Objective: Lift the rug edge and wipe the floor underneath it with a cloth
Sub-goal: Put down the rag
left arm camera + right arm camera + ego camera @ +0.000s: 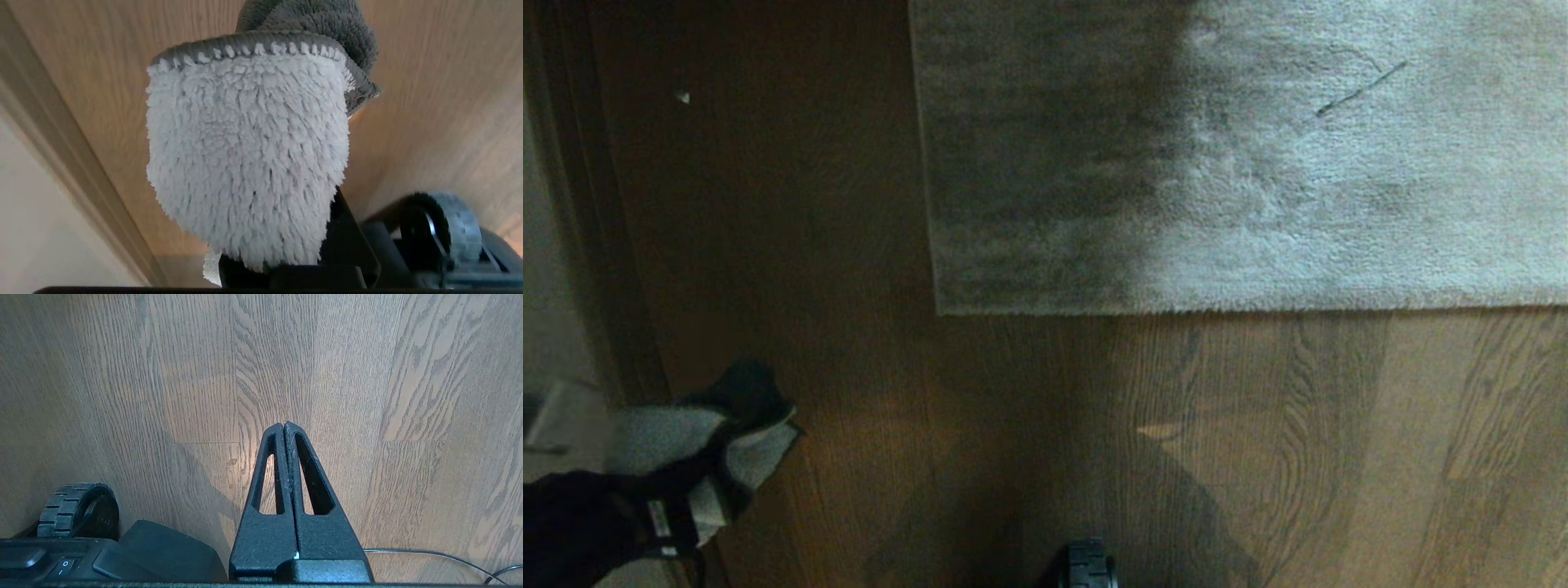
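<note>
Low at the robot's left: left pincer (739,425) clenched on the cloth (662,441), held above the floor (1013,441), well apart from the rug edge (1176,309), which lies flat. Right pincer (284,425): clenched, nothing in it, pointing at bare planks near a base wheel (69,506).

Dim head view: a broad shadow darkens the rug edge (1045,306) far ahead of the blurred left gripper (743,416), while light brightens the floor (1462,425); the cloth (245,163) between its jaws looks unevenly lit and blurred.
</note>
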